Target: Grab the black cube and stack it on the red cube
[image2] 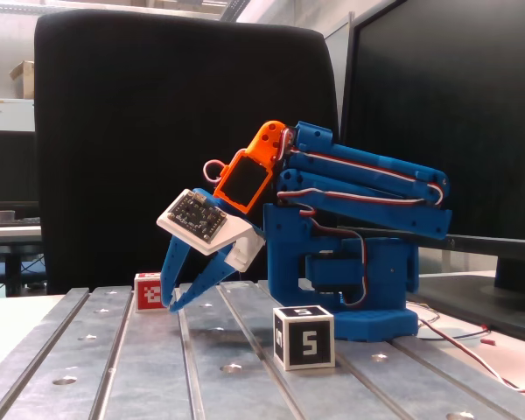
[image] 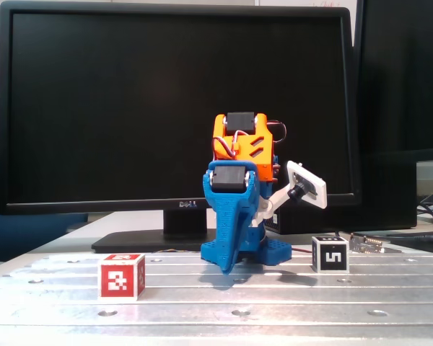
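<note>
The black cube with a white "5" marker sits on the metal table to the right of the arm's base in a fixed view; it is in the foreground in the other fixed view. The red cube with a white pixel label sits at front left; in the other fixed view it is partly behind the fingertips. My blue gripper points down, its tips together just above the table and holding nothing. It also shows in a fixed view, between the two cubes. The arm is folded.
A slotted metal table carries the arm and the cubes. A large dark monitor stands behind the arm, with its foot on the white desk behind the metal table. A black chair back fills the background. Cables and a connector lie at the right.
</note>
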`<action>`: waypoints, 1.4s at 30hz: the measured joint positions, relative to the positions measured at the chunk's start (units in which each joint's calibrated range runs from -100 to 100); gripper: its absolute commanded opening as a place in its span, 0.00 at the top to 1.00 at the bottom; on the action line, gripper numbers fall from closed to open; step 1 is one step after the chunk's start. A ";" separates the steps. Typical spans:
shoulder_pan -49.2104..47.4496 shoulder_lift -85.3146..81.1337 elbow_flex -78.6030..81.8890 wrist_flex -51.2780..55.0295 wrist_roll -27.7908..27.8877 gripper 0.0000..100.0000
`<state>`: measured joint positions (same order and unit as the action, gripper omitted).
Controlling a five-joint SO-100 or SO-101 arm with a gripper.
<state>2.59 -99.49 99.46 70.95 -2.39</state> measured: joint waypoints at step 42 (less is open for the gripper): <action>-4.74 0.93 0.00 -13.41 -0.05 1.00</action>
<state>-2.15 -98.56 99.46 57.54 -2.44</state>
